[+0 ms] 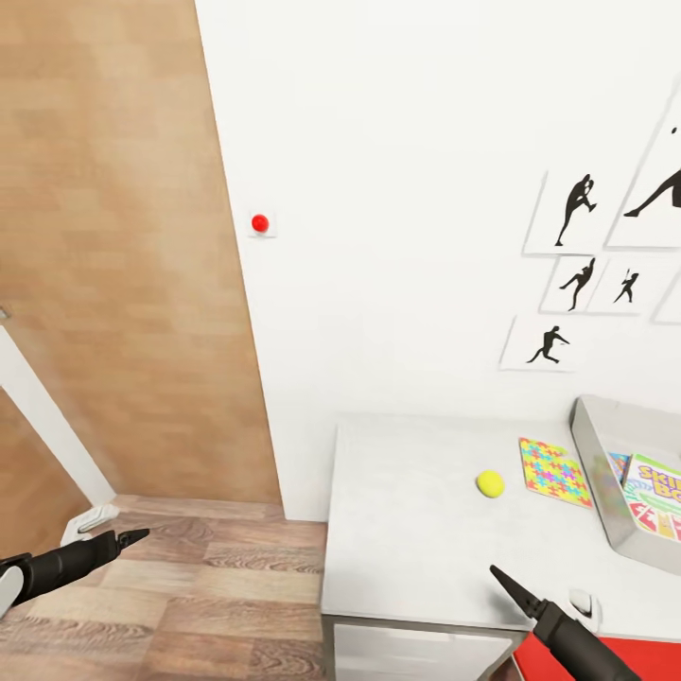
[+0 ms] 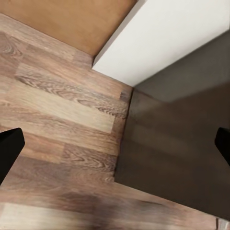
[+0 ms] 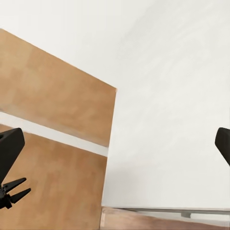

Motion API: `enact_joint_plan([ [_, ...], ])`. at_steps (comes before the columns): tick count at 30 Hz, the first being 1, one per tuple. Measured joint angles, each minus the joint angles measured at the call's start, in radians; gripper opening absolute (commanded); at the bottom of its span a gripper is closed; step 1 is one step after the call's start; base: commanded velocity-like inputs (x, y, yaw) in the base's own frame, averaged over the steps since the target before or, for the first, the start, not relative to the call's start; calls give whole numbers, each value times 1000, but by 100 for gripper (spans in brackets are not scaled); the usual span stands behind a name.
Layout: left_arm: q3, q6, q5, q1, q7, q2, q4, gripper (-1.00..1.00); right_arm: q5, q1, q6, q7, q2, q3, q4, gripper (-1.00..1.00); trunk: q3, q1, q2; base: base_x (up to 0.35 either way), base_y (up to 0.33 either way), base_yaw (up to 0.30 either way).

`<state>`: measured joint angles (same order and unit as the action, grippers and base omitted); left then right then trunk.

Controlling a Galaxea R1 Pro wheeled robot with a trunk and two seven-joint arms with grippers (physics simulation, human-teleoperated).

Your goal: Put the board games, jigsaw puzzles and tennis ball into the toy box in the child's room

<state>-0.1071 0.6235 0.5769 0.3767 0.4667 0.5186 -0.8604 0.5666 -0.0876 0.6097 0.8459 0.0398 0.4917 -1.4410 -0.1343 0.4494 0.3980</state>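
Both end effectors, left (image 1: 142,535) and right (image 1: 496,573), gape empty; I should approach the tennis ball (image 1: 489,483) squarely on the tabletop (image 1: 407,530).

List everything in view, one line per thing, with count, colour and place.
table: one, pale grey-white speckled top, lower right of the head view.
tennis ball: one, yellow-green, on the table, apart from the puzzle.
jigsaw puzzle: one, multicolour, flat on the table between the ball and the toy box.
toy box: one, light grey, on the table at the right edge.
board games: at least two printed boxes inside the toy box, one green-white, one blue and mostly hidden.
baseball player pictures: several, black on white, on the wall.
red knob: one, on the wall.
left gripper: black, over the wood floor.
right gripper: black, over the table's near edge.
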Motion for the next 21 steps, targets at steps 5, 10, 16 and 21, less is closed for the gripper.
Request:
enact_joint_plan([
  [5,0,0,0,0,0,0,0,100,0,0,0,0,0,-2,0,100,0,0,0,0,134,0],
  [10,0,-1,0,0,1,0,0,100,0,0,0,-1,0,-3,0,100,0,0,0,0,40,0],
  [16,0,-1,0,0,1,0,0,100,2,1,0,-2,0,-3,-3,100,0,0,0,3,10,0],
  [21,0,-1,0,0,1,0,0,100,4,8,5,-5,1,-3,-9,100,0,0,0,46,3,0],
])
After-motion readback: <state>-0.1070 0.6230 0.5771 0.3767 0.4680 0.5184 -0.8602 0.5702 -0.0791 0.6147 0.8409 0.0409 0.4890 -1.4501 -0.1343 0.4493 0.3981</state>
